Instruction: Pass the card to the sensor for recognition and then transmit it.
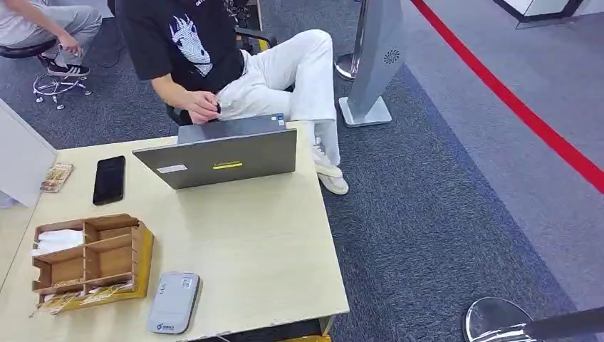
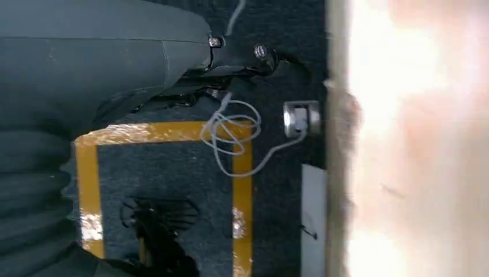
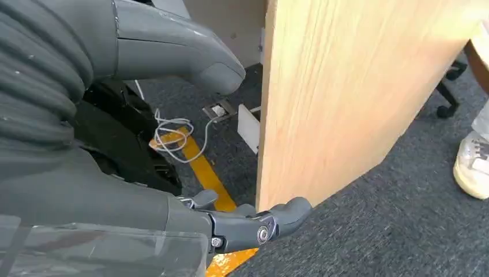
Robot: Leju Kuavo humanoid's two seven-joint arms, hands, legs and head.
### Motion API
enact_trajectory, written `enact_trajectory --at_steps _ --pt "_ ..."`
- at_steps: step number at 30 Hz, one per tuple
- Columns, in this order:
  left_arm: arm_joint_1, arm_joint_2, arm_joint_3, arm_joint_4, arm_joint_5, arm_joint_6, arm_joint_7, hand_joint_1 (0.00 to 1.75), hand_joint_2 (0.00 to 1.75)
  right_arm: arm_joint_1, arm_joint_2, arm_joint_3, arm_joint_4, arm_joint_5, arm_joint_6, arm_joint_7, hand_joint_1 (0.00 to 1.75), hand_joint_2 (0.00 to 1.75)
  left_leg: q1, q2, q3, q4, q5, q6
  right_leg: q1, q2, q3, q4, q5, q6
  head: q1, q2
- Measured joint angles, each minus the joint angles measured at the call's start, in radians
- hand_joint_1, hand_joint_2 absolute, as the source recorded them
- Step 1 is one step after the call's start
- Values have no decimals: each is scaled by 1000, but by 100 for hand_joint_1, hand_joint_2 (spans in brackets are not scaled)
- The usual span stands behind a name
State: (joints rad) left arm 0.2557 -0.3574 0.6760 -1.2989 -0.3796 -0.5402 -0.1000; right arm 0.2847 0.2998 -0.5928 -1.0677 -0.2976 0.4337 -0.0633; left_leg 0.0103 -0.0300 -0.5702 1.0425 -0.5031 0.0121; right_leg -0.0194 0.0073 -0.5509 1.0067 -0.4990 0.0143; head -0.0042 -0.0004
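A grey card sensor (image 1: 173, 302) lies flat near the table's front edge. To its left stands a wooden organizer (image 1: 92, 260) with patterned cards (image 1: 85, 293) in its front slot and white cards (image 1: 57, 240) in a back compartment. My left hand (image 2: 115, 57) hangs beside the table over dark carpet, fingers apart and holding nothing. My right hand (image 3: 115, 190) hangs low next to the table's wooden side panel (image 3: 334, 92), thumb and fingers spread with nothing between them.
An open grey laptop (image 1: 224, 158) and a black phone (image 1: 109, 179) sit at the table's far side, where a seated person (image 1: 214, 64) faces it. A stanchion base (image 1: 491, 318) stands at the lower right, a grey kiosk stand (image 1: 374, 64) beyond.
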Motion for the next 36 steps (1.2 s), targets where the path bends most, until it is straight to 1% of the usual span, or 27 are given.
enact_trajectory --at_steps 4,7,9,11,12,13,15,16,18,19,20,21,23,25,28,30,32,33,36 --pt "-26 -1 80 66 -86 0 -20 0 175 -2 0 0 7 0 0 0 0 175 0 0 0 0 0 0 0 0 0 0 0 0 0 0" --pt "-41 -2 132 103 -108 -9 -42 0 175 -2 0 -1 11 0 0 -1 0 175 0 0 0 0 0 0 0 1 0 0 0 0 0 0" --pt "-55 -2 166 123 -107 -21 -61 0 175 -3 0 -1 13 -2 -1 -3 0 175 0 0 0 0 0 0 0 0 0 0 0 0 0 0" --pt "-53 -4 174 123 -38 -8 -61 0 175 -3 0 -2 15 -10 -5 -9 0 175 0 1 0 0 0 0 0 1 0 0 0 0 0 0" --pt "-45 -5 163 110 16 8 -46 0 175 -3 0 -2 15 -17 -6 -9 0 175 0 1 1 0 0 0 0 2 0 0 0 0 0 0" --pt "-32 -6 140 87 103 37 -22 0 175 -2 0 -3 15 -21 -8 -11 0 175 0 1 1 0 0 0 0 2 0 0 0 0 0 0" --pt "0 -7 89 20 218 90 9 0 175 -2 0 -4 15 -31 -16 -12 0 175 0 1 1 0 0 0 0 2 0 0 0 0 0 0" --pt "19 -8 50 -29 260 116 19 0 175 -2 0 -6 15 -41 -24 -13 0 175 0 1 1 0 0 0 0 2 0 0 0 0 0 0" --pt "48 -9 -15 -125 299 157 26 0 175 0 0 -7 12 -65 -41 -13 0 175 0 1 1 0 0 0 0 1 -1 0 0 0 0 0" --pt "61 -9 -49 -161 307 172 34 0 175 0 0 -7 9 -76 -50 -13 0 175 0 1 1 0 0 0 0 2 -1 0 0 0 0 0" --pt "88 -11 -68 -209 316 201 61 0 175 1 0 -6 3 -95 -64 -11 0 175 1 3 0 1 0 0 1 3 -2 0 0 0 -3 0" --pt "117 -16 -95 -258 321 220 65 0 175 4 1 -6 -4 -111 -77 -11 0 175 2 3 -1 1 0 0 2 4 -5 0 1 0 -2 0" --pt "140 -18 -144 -359 308 251 54 0 175 7 1 -4 -19 -137 -99 -11 0 175 1 -5 -6 2 3 2 1 -3 -7 -1 0 1 3 0" --pt "147 -17 -195 -447 302 264 45 0 175 6 1 8 -32 -158 -118 -11 0 175 1 -7 -5 2 3 1 1 -5 -5 -1 0 2 3 0" --pt "159 -17 -260 -558 290 291 42 0 175 10 1 24 -56 -183 -140 -12 0 175 1 3 -3 1 3 0 1 2 -5 0 4 -1 2 0" --pt "166 -17 -290 -606 289 294 40 0 175 17 2 31 -67 -187 -146 -12 0 175 1 6 -3 1 3 0 1 5 -6 0 5 0 1 0" --pt "176 -17 -310 -643 275 284 22 0 175 22 2 39 -74 -201 -153 -15 0 175 1 6 -3 1 3 0 1 5 -6 0 5 0 2 0" --pt "185 -17 -321 -665 265 273 1 0 175 26 2 47 -80 -213 -162 -19 0 175 1 6 -3 1 3 0 1 5 -6 0 5 0 1 0" --pt "206 -17 -349 -733 222 257 -92 0 175 48 2 76 -103 -251 -189 -29 0 175 1 6 -3 1 3 0 1 5 -6 0 4 0 1 0"
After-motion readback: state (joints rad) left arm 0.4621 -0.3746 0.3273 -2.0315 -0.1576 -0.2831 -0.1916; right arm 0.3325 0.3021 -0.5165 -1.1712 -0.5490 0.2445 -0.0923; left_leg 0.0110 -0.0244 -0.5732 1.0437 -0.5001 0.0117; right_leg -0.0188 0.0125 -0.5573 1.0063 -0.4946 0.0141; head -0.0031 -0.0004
